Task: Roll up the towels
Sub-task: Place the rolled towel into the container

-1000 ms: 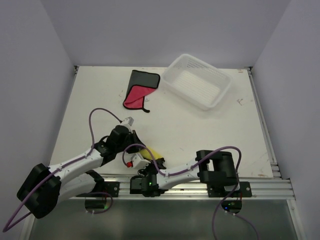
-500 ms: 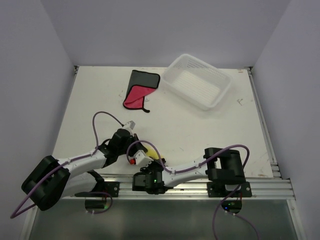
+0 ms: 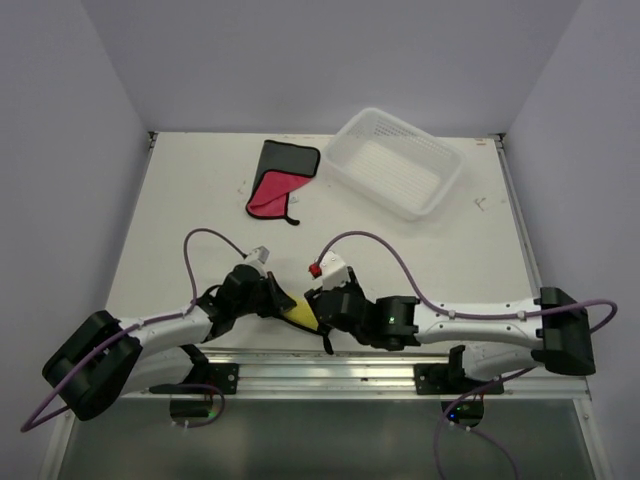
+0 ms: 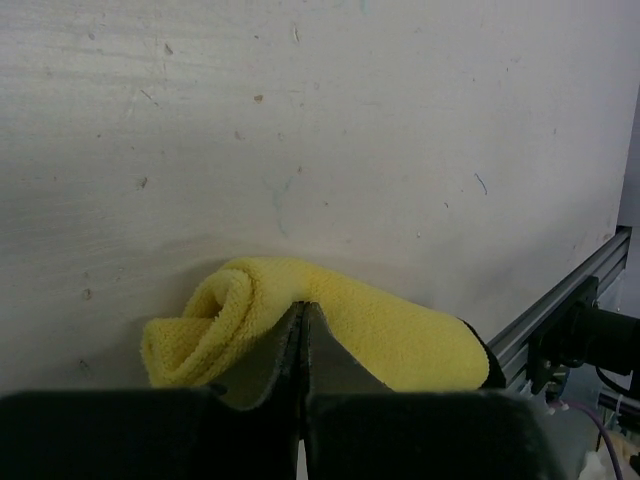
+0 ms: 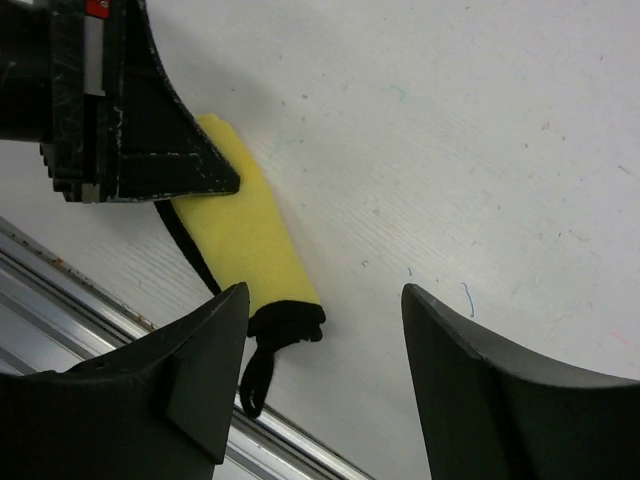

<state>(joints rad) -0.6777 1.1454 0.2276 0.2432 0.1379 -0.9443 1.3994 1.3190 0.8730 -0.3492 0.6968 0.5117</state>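
A yellow towel (image 3: 298,313) lies rolled up near the table's front edge, with a black-trimmed end (image 5: 285,325) and a black loop (image 5: 255,375). In the left wrist view the roll (image 4: 400,340) shows its spiral end at the left. My left gripper (image 4: 303,308) is shut, and its tips press against the top of the roll (image 5: 245,240). My right gripper (image 5: 322,300) is open just right of the roll, with the black end lying below its fingers and not gripped. In the top view the left gripper (image 3: 278,300) and the right gripper (image 3: 322,308) flank the roll. A red and black towel (image 3: 280,180) lies folded flat at the back.
A white plastic basket (image 3: 395,160) stands at the back right, beside the red and black towel. The aluminium rail (image 3: 400,365) runs along the front edge, close in front of the roll. Purple cables arch over both arms.
The right arm has swung out to the right and its gripper has opened beside the roll's black end. The left gripper has stayed shut at the roll.
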